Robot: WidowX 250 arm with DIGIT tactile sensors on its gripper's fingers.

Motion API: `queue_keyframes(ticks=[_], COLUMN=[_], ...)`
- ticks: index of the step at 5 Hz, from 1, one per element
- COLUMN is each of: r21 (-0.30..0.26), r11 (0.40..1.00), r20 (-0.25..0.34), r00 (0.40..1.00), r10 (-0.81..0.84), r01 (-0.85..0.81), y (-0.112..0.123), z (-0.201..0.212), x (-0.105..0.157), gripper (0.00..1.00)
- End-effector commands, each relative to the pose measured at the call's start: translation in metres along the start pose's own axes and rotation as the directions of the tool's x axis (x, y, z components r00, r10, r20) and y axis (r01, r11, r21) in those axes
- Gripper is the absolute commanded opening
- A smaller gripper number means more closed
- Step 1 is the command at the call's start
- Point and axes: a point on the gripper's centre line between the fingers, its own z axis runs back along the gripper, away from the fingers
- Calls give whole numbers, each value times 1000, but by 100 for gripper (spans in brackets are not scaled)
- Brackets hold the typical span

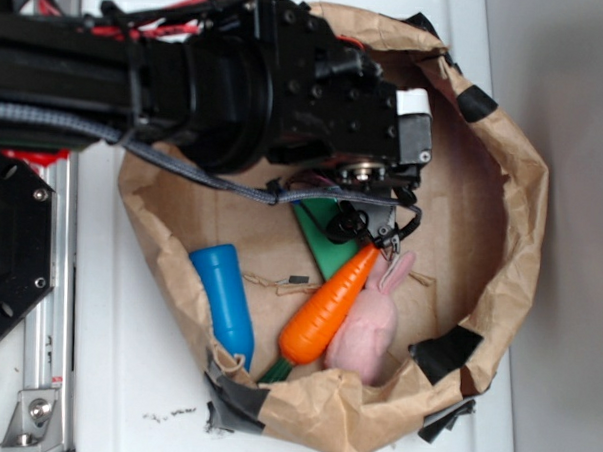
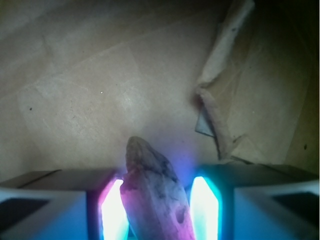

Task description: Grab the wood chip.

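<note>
Between the 2 lit pads [image 2: 114, 210] of the claw [image 2: 155, 212] sits the wood chip [image 2: 155, 197], a pale, weathered sliver whose pointed end projects forward of the fingertips. The wrist view shows both pads close against its flanks, so the claw is judged to be clamped on the chip, though actual contact on the right flank is hard to confirm through the glare. The chip is gripped across its narrow width, which is the sensible hold for a long, thin piece.

Beyond the claw lies the creased floor of the brown paper bag [image 1: 513, 195], its rolled rim forming a low wall that keeps the contents corralled. A torn paper flap [image 2: 220, 80] stands ahead and to the right of the claw.

In the exterior view the arm masks the chip entirely. Just beneath the claw [image 1: 377, 214] are 1 green wedge [image 1: 326, 237], 1 orange carrot toy [image 1: 330, 305] and 1 pink rabbit toy [image 1: 372, 319], the carrot and rabbit touching; 1 blue cylinder [image 1: 225, 301] lies well apart.

No brand, label or legible writing is visible on any item. The grab appears achieved
</note>
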Motion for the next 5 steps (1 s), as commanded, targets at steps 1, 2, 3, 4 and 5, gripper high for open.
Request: queue_keyframes(ticks=[1, 2, 3, 4, 5], r21=[-15, -37, -67, -61, -43], r11=[980, 979, 974, 975, 978], r20=[-16, 28, 62, 81, 75], r00=[980, 979, 975, 974, 977], r10=[-200, -200, -214, -210, -200], r01=[199, 201, 218, 215, 203], y=[4, 3, 12, 11, 12], z=[51, 100, 150, 175, 174], x=[-4, 5, 5, 9, 10], gripper=[0, 0, 0, 0, 0])
